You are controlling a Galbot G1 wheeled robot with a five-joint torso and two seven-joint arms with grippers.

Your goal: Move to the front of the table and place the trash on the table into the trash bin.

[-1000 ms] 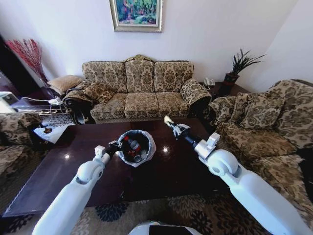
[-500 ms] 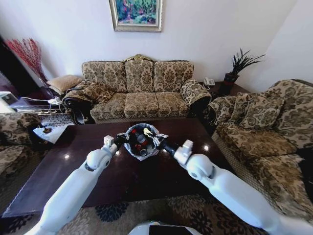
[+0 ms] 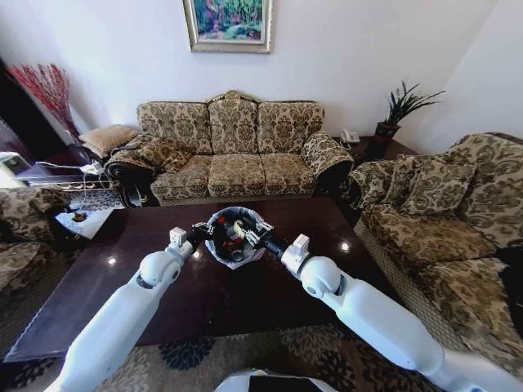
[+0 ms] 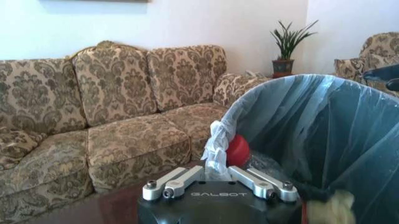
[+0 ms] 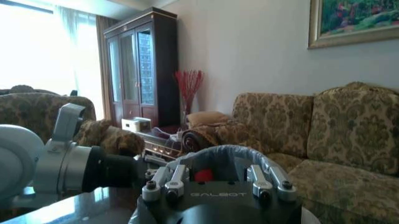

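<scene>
The trash bin (image 3: pixel 231 256) stands tilted on the dark table (image 3: pixel 270 286), its whitish bag folded over the rim. Inside it lies trash (image 3: pixel 232 237), among it a red can and a bottle. My left gripper (image 3: pixel 204 231) is at the bin's left rim, shut on the bag's edge (image 4: pixel 215 140); a red piece (image 4: pixel 238 150) shows just inside. My right gripper (image 3: pixel 250 234) hovers at the bin's right rim, open, with nothing between its fingers. In the right wrist view the right gripper (image 5: pixel 216 168) faces the bin's rim (image 5: pixel 227 151) and the left arm (image 5: pixel 62 163).
A patterned sofa (image 3: pixel 233 151) stands behind the table and an armchair (image 3: pixel 441 204) at its right. A side table with small items (image 3: pixel 82 216) is at the left. A patterned rug (image 3: pixel 310 359) lies in front.
My right gripper swung left from the table's right side to the bin's mouth; the white piece it held now shows inside the bin. The left gripper and bin shifted slightly farther away.
</scene>
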